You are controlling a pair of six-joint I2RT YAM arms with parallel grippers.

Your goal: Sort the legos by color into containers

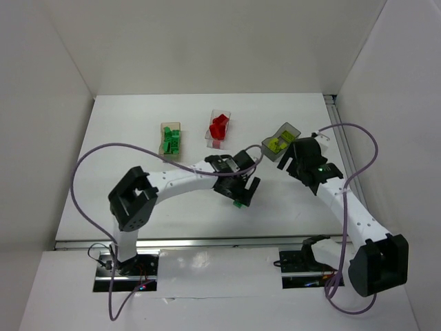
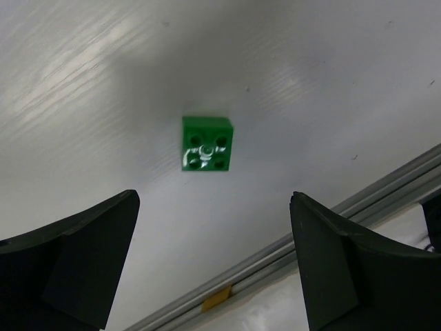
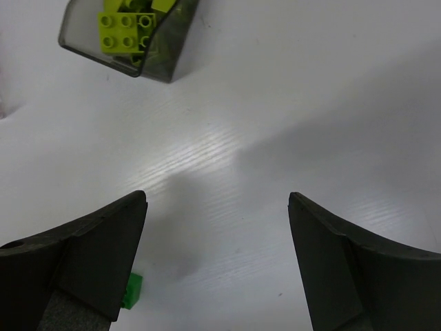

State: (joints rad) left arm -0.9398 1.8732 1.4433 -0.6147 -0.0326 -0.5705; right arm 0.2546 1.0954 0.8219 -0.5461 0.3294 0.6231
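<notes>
One green lego (image 2: 207, 145) lies alone on the white table, just beyond my left gripper (image 2: 213, 196), which hangs open above it and holds nothing. In the top view the brick (image 1: 238, 203) sits under the left gripper (image 1: 241, 187). My right gripper (image 3: 217, 196) is open and empty over bare table, near the dark smoky container (image 3: 131, 34) of yellow-green legos (image 3: 124, 31); the green brick (image 3: 131, 289) peeks out beside its left finger. From above, the tan container (image 1: 171, 140) holds green legos, the clear container (image 1: 219, 128) red ones, the dark container (image 1: 280, 143) yellow-green ones.
A grey metal rail (image 2: 275, 255) runs along the table's near edge, in front of the green brick. White walls enclose the table on the left, back and right. Purple cables loop over both arms.
</notes>
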